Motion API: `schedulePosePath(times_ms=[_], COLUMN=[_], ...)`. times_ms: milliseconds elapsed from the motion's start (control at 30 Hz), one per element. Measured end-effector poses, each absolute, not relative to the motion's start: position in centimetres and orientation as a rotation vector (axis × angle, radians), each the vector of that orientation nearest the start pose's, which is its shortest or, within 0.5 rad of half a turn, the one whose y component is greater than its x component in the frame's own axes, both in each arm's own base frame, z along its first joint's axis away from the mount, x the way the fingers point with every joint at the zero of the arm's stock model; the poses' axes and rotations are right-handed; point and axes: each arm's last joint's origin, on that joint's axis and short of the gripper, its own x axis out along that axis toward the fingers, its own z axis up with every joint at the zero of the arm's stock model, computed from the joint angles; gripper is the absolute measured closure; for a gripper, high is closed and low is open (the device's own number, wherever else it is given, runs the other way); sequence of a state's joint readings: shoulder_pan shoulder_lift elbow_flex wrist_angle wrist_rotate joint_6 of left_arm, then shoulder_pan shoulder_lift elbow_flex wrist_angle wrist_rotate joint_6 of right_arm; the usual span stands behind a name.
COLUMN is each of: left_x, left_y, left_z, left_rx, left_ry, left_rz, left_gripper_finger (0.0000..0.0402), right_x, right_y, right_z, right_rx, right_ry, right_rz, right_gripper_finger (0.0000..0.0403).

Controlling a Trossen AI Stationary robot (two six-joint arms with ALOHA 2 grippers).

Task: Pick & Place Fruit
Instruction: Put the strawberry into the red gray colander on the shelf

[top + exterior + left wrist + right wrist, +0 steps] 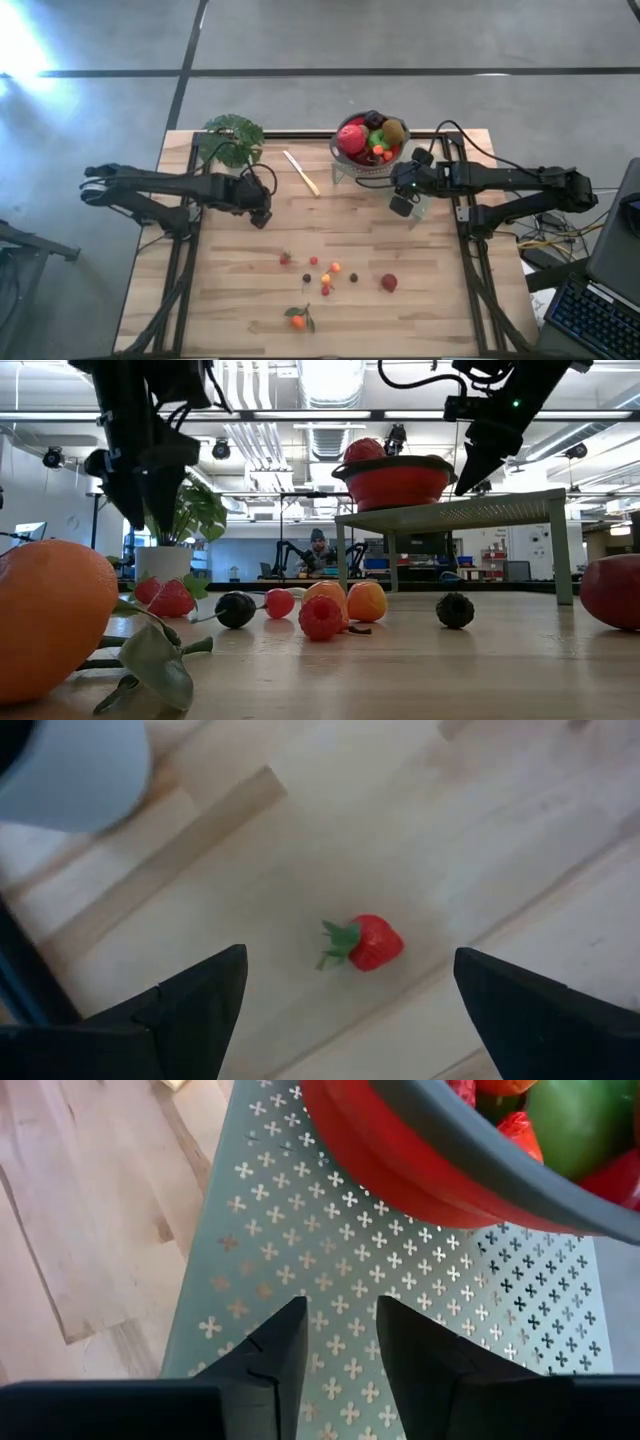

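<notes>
Overhead, loose fruit (325, 278) lies scattered on the worktop (230, 300), more filling the red bowl (352, 148). Left wrist view: left end effector (345, 995), fingers spread, hovers over a strawberry (372, 942). Right wrist view: right end effector (340, 1345), narrowly parted and empty, above the perforated stand (300, 1260).

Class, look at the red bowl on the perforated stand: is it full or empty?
Partly full. The red bowl holds several fruits in the high view: a red apple, a green one and a brown kiwi; more fruit lies on the table.
</notes>
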State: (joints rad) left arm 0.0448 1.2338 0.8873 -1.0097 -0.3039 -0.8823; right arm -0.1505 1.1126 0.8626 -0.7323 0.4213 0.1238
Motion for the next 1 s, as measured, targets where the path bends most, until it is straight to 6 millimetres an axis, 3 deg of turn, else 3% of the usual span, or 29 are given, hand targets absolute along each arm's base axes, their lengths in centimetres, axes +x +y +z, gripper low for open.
schedulePosePath(times_ms=[667,1000], left_x=[22.5,23.4], left_y=[1.5,2.0], left_z=[18.3,16.1], left_rx=[-0.589,-0.549], left_ry=[1.255,1.344], left_rz=[0.742,0.763], left_gripper_finger=[0.0042,0.0042], right_x=[20.5,20.5], right_y=[-4.3,-4.3], right_z=[26.0,26.0], right_rx=[-0.016,-0.015], right_ry=[0.932,0.932], right_rz=[-0.587,-0.587], right_gripper_finger=[0.0232,0.0255])
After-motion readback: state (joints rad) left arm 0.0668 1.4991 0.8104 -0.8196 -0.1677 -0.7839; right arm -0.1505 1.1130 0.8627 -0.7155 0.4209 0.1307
